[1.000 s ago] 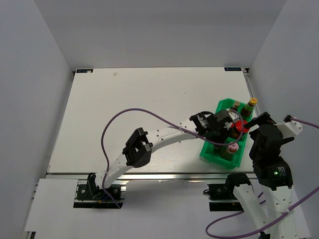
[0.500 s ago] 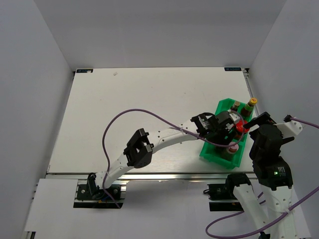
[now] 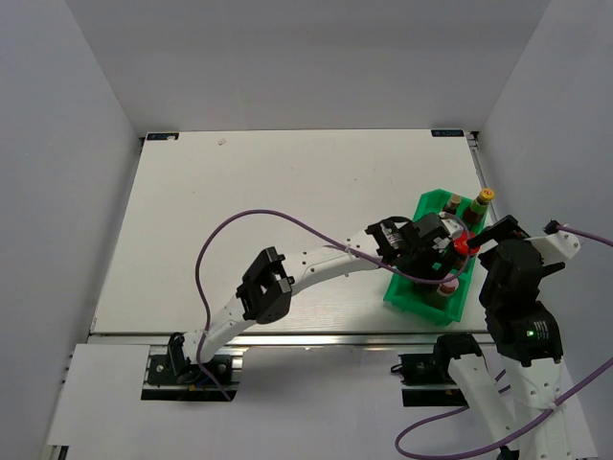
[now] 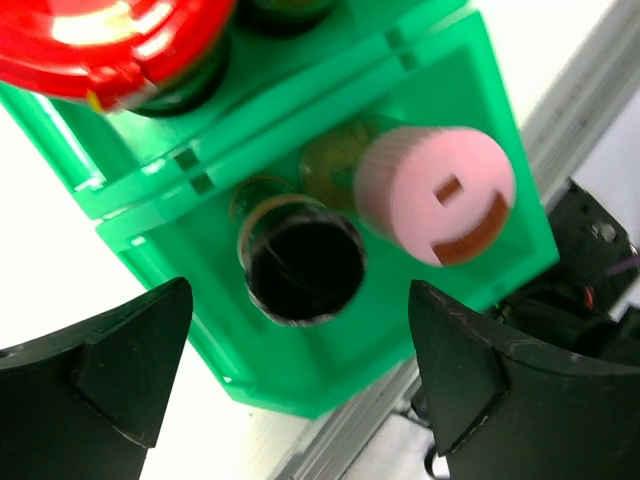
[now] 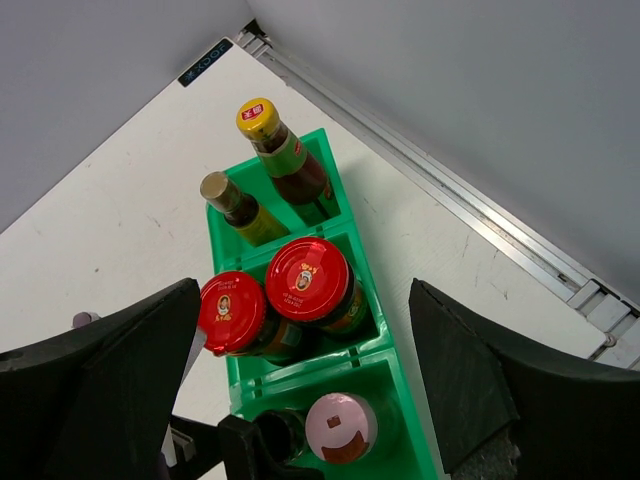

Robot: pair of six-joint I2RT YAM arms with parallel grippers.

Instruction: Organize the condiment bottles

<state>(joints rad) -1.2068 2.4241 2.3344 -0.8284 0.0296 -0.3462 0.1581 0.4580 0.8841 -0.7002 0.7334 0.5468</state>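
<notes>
The condiment bottles stand in a green bin (image 5: 395, 375). A yellow-capped bottle (image 5: 258, 118) and a tan-capped bottle (image 5: 218, 188) fill the far compartment. Two red-lidded jars (image 5: 308, 280) (image 5: 232, 312) share the middle one. In the near compartment a pink-capped jar (image 4: 435, 195) stands beside a dark-topped shaker (image 4: 305, 262). My left gripper (image 4: 300, 300) hangs open straight above the shaker, its fingers clear of it. My right gripper (image 5: 303, 300) is open and empty, high above the bin (image 3: 402, 287).
The bin sits near the table's right edge (image 3: 476, 168), close to the front rail (image 3: 316, 337). The left arm's purple cable (image 3: 249, 218) arches over the table. Grey walls (image 5: 450, 90) enclose the workspace.
My left gripper has gone from shut to open, letting go of the shaker, which now stands in the near compartment. The right arm has not moved.
</notes>
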